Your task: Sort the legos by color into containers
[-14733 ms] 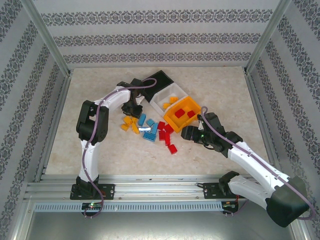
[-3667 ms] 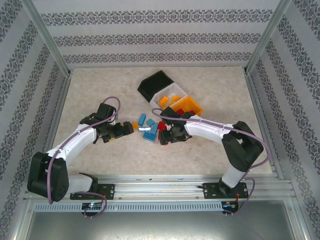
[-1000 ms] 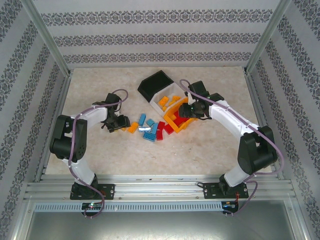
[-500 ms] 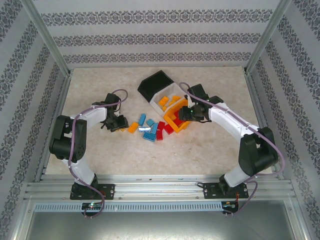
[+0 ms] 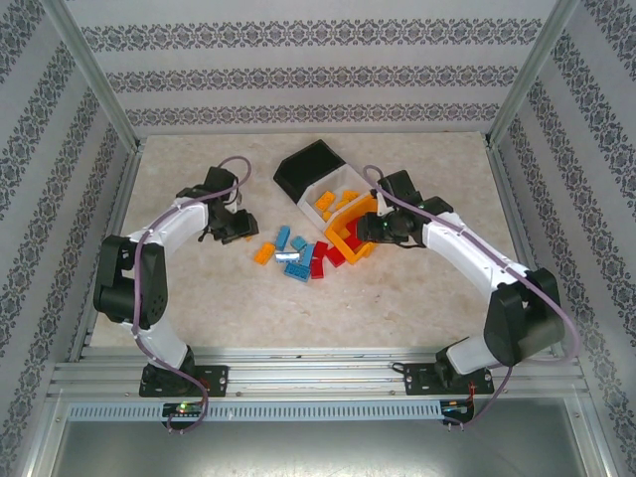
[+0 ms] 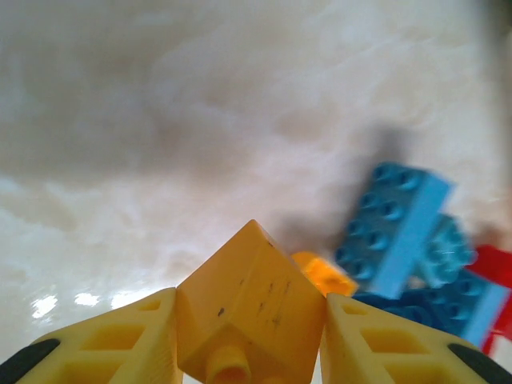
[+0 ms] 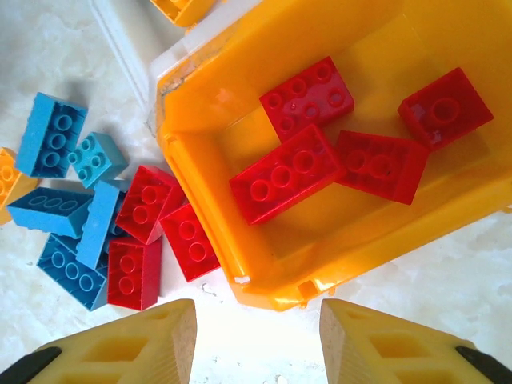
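My left gripper (image 5: 239, 229) is shut on an orange-yellow lego (image 6: 252, 308), tilted corner-up between the fingers, a little above the table left of the loose pile. Beyond it lie blue legos (image 6: 392, 228) and another orange-yellow lego (image 6: 324, 276). My right gripper (image 7: 256, 336) stands open and empty just outside the front rim of the orange container (image 7: 200, 172), which holds several red legos (image 7: 288, 172). Red legos (image 7: 148, 204) and blue legos (image 7: 52, 132) lie on the table beside that container. The white container (image 5: 345, 179) holds orange-yellow legos; the black container (image 5: 308, 167) stands behind it.
The three containers sit in a diagonal row at the table's middle back. The loose pile (image 5: 298, 260) lies just in front of and left of them. Metal frame posts and patterned walls close in the table on three sides.
My left gripper closed on the orange-yellow lego and moved up and back from the pile with it. My right gripper drifted slightly toward the near side of the orange container, still open.
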Controlling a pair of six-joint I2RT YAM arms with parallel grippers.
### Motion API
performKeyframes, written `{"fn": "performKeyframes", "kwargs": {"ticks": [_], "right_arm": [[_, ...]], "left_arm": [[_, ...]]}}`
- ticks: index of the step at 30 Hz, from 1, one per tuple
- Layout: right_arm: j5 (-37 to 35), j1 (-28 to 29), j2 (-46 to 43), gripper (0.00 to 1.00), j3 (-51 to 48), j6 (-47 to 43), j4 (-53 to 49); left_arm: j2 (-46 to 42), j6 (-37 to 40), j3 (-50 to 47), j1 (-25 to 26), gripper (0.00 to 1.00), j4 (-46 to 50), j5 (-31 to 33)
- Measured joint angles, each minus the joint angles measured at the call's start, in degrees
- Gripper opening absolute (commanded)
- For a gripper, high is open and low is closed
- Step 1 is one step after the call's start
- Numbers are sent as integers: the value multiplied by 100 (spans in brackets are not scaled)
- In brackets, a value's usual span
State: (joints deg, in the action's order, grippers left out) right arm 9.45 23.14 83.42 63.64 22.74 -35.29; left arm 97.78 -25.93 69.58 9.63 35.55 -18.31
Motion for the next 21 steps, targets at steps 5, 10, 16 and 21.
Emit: {"fn": "performKeyframes", "kwargs": {"ticks": [5, 10, 16, 21], "right_arm": [[33, 0, -409, 45, -240, 129, -2], [52, 0, -839, 45, -485, 245, 24], [52, 0, -1145, 46, -693, 313, 15], [52, 0, -1346, 46, -898, 407, 2]], "left_arm": [[7, -337, 538, 11, 45, -223, -546], [448, -979, 1211, 155, 46, -844, -1095], [1652, -1539, 2358, 636, 47, -1255, -1456], [2570, -1762, 3410, 1005, 51, -1287, -1582]]}}
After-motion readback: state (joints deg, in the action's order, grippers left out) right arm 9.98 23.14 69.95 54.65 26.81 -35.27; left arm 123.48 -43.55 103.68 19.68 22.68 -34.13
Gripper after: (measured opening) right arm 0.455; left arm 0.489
